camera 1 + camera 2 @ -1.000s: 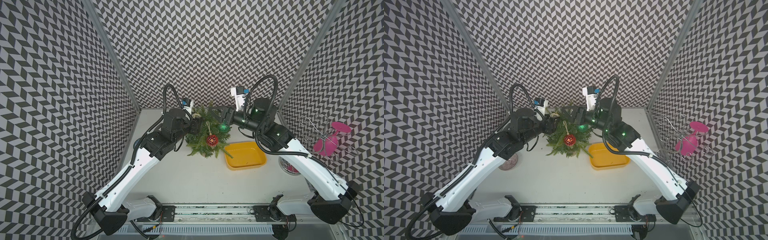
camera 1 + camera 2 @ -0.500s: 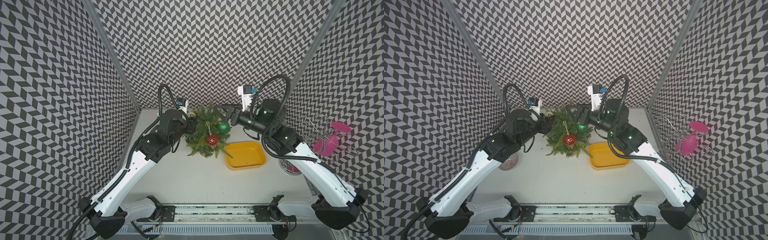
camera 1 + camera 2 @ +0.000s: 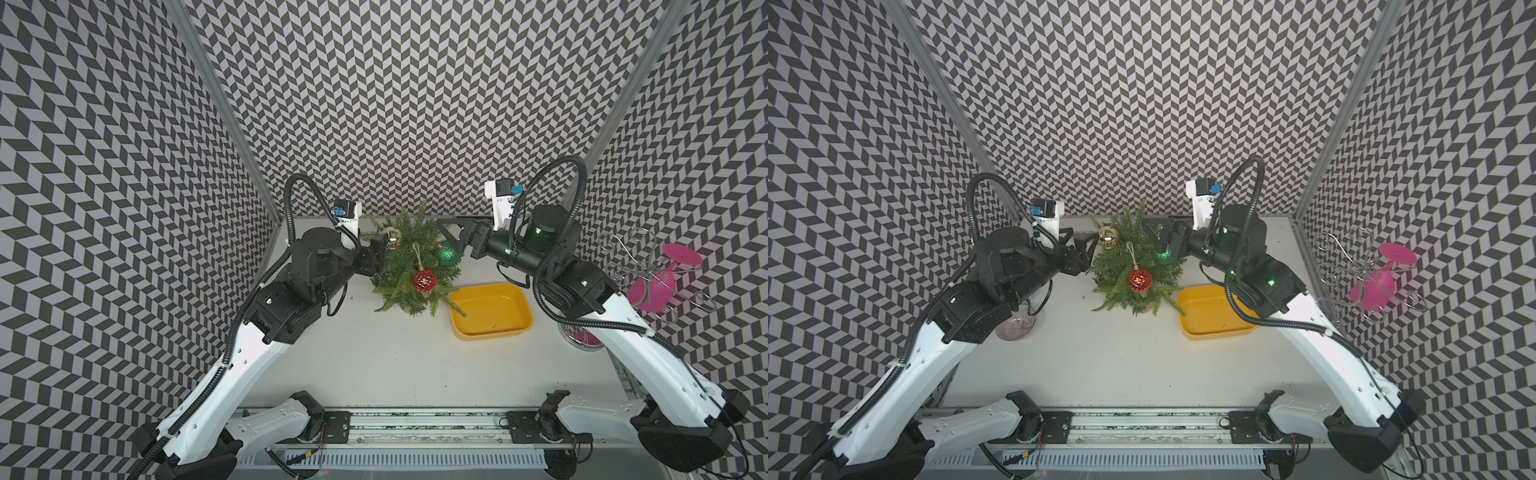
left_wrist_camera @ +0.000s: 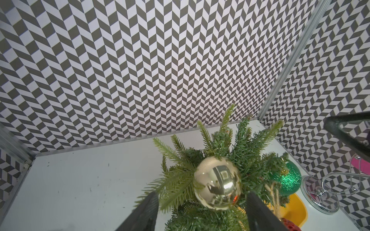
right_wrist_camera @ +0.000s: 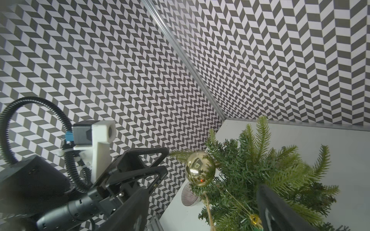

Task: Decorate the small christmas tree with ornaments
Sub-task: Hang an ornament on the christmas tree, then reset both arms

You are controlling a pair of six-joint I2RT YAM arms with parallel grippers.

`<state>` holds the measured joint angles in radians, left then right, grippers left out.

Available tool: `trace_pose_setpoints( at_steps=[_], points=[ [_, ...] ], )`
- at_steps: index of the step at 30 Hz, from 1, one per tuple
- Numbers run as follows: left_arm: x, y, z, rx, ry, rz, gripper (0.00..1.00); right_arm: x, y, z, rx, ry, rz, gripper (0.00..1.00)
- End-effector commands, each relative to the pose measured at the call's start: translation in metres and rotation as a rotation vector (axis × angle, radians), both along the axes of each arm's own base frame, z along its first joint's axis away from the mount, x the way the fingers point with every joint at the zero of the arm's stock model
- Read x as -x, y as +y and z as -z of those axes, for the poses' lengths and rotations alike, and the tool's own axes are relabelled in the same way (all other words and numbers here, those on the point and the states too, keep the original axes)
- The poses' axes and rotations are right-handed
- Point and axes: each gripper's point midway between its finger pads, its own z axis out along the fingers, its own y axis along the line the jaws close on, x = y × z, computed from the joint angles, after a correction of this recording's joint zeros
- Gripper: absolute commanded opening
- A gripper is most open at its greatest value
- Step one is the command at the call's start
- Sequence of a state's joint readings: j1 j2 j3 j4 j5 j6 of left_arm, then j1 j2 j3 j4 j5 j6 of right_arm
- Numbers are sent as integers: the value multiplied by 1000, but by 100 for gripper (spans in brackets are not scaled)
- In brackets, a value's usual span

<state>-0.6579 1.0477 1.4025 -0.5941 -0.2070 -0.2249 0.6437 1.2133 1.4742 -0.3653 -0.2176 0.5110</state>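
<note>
Above the chevron-walled white table (image 3: 395, 353), left hand (image 4: 201, 197) and right hand (image 5: 203, 190) gape empty.

On the white table (image 3: 395, 353) a tree (image 3: 399, 286) is placed at 12 o'clock, a yellow tray (image 3: 494, 311) at 2, a wire stand (image 3: 582, 340) at 3 and a glass (image 3: 1014, 329) at 9.

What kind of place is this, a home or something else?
Probably a robot test booth in a lab, not a home: zigzag patterned panels close in a white table, and a left arm and a right arm are mounted on a rail at its front edge.
</note>
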Motion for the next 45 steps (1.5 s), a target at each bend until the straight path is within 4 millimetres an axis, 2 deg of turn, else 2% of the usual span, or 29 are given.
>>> trace_pose_setpoints(
  at_steps=[1, 8, 13, 16, 20, 25, 27, 29, 33, 35, 38, 39, 40, 45],
  points=[
    [14, 6, 2, 9, 18, 30, 73, 8, -19, 10, 70, -18, 41, 88],
    [42, 20, 16, 30, 71, 71, 79, 29, -56, 48, 190, -3, 75, 93],
    [52, 27, 40, 34, 145, 76, 80, 34, -66, 78, 268, 37, 82, 93],
    [52, 44, 63, 40, 188, 6, 84, 28, -77, 100, 304, 71, 142, 93],
    [42, 77, 95, 42, 225, -132, 87, 13, -96, 124, 326, 103, 258, 96],
    [27, 101, 140, 62, 282, -243, 88, -8, -129, 148, 295, 123, 421, 100],
    [20, 102, 146, 60, 296, -262, 89, -15, -139, 159, 281, 141, 465, 100],
    [11, 113, 158, 55, 303, -324, 90, -25, -152, 175, 291, 152, 540, 100],
    [-10, 134, 185, 92, 349, -419, 91, -46, -185, 201, 313, 177, 750, 100],
    [-23, 155, 204, 105, 361, -510, 91, -54, -208, 217, 337, 161, 895, 100],
    [-35, 186, 226, 81, 335, -681, 93, -59, -228, 233, 367, 112, 1017, 100],
    [-40, 189, 229, 68, 314, -689, 94, -61, -233, 237, 382, 90, 1048, 100],
    [-45, 191, 233, 48, 282, -691, 99, -61, -242, 243, 402, 76, 1094, 100],
    [-60, 213, 265, -23, 215, -774, 100, -62, -275, 272, 535, 15, 1254, 100]
  ],
)
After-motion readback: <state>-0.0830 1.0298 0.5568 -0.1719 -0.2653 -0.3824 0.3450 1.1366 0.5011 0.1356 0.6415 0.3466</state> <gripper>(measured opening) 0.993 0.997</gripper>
